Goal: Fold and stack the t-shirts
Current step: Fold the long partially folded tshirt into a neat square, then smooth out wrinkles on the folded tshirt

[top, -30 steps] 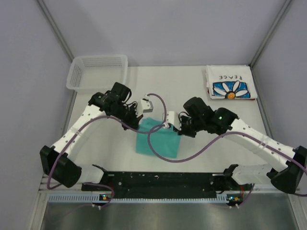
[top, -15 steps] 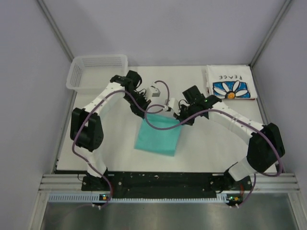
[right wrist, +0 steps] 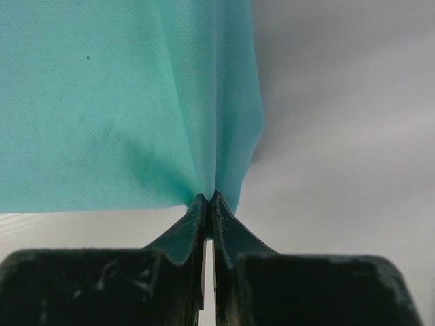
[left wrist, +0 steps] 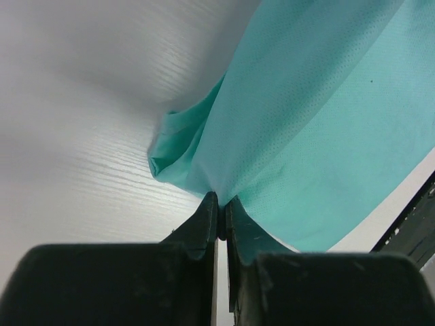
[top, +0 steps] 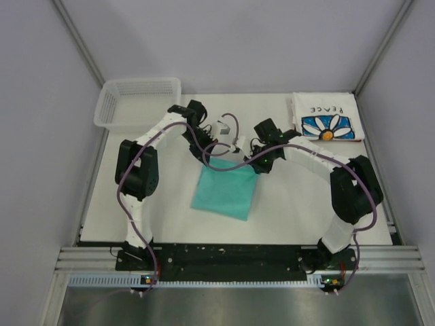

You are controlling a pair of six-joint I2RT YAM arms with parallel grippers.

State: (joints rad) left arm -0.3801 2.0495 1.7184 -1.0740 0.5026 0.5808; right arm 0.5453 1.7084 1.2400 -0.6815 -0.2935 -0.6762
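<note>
Left gripper [left wrist: 221, 199], right gripper [right wrist: 207, 197] — pinching one t-shirt [top: 225, 191].

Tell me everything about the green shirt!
The teal t-shirt is plain, thin cloth with a fine dotted weave, folded into a rough rectangle. It lies mid-table. The left gripper and right gripper each pinch one far corner, jaws shut on bunched cloth. Only they and the table touch it.
</note>
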